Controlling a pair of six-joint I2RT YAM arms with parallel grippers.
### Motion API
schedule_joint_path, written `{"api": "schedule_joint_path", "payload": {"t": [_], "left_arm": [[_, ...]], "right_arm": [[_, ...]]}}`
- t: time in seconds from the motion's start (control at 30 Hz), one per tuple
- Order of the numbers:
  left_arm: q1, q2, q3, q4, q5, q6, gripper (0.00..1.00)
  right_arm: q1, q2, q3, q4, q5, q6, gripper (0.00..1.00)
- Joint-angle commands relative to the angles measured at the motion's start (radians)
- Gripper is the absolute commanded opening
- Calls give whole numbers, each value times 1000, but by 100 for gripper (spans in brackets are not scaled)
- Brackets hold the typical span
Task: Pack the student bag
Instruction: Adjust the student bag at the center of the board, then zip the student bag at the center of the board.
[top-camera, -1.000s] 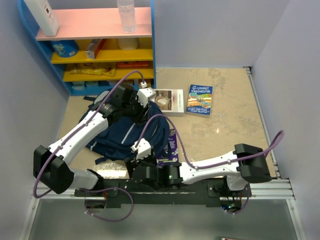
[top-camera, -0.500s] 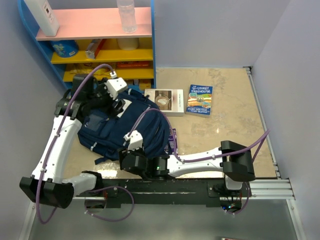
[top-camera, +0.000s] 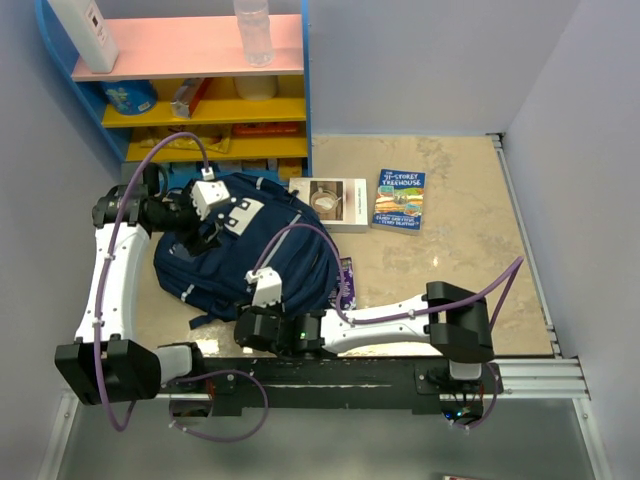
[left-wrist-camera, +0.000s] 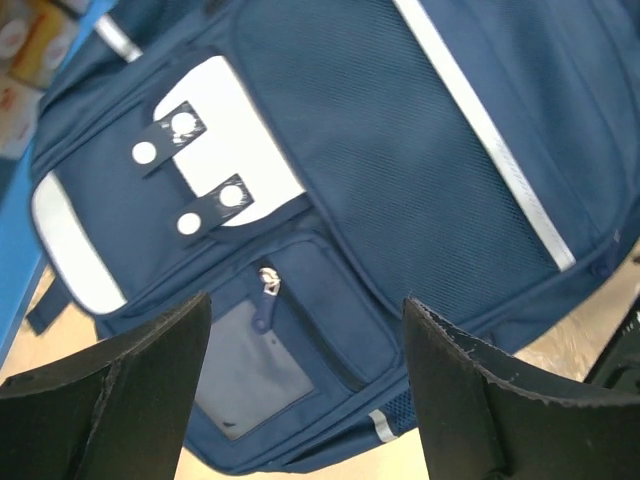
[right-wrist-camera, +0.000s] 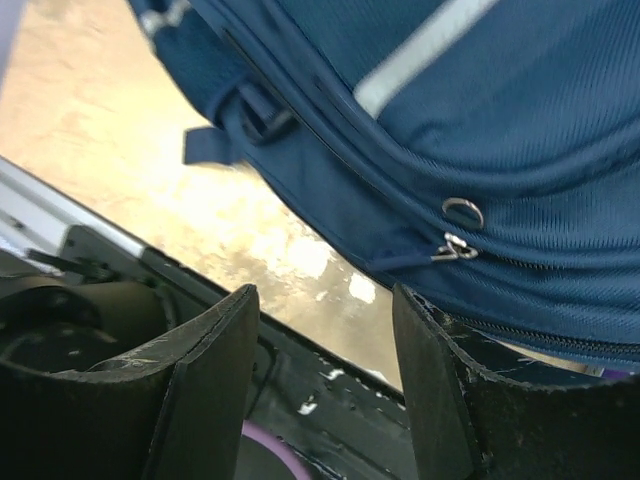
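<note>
1. Table: beige, marbled. It carries the student bag, which lies flat on the left half, front face up, just ahead of my two arm bases.

2. Shelf unit: blue frame with yellow boards and a pink top. It stands directly beyond the student bag, against the far wall.

3. Student bag: navy fabric with light grey stripes. Its top end points toward the shelf unit and its bottom edge toward my bases.

4. Left gripper: it hovers over the bag's upper left part, above the front pockets. Its fingers are spread wide with nothing between them, and they do not touch the fabric.

5. Right gripper: it is positioned low at the bag's near edge, beside the side seam. Its fingers stand apart and pinch nothing.

6. White book: it lies at the bag's far right corner, close to it. A blue book lies further right of the bag.

7. Purple item: it shows at the bag's right edge. I cannot tell what it is.

8. White patch: it is on the bag's front, near the top, and carries two dark tabs with round studs.

9. Zip pull: metal. It hangs on the bag's side seam, just beyond my right fingertip.
</note>
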Motion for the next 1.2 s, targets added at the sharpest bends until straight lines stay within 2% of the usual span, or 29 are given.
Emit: {"api": "schedule_joint_path", "payload": {"t": [0.0, 0.33, 0.57, 0.83, 0.93, 1.07, 1.17], "left_arm": [[6, -48, -27, -41, 87, 111, 81], [6, -128, -116, -55, 93, 161, 80], [6, -146, -138, -50, 98, 175, 80], [6, -146, -144, -48, 111, 174, 80], [6, -148, -149, -53, 107, 183, 79], [6, -146, -162, -35, 113, 178, 78], [6, -139, -187, -27, 127, 180, 76]], "right_arm": [[-12, 9, 26, -30, -12, 86, 59], [-74, 13, -9, 5, -21, 172, 60], [-90, 106, 153, -226, 16, 264, 57], [-86, 197, 233, -398, 88, 375, 45], [-83, 192, 243, -450, 126, 395, 32], [-72, 99, 155, -440, 184, 413, 11], [-66, 53, 121, -485, 218, 451, 0]]}}
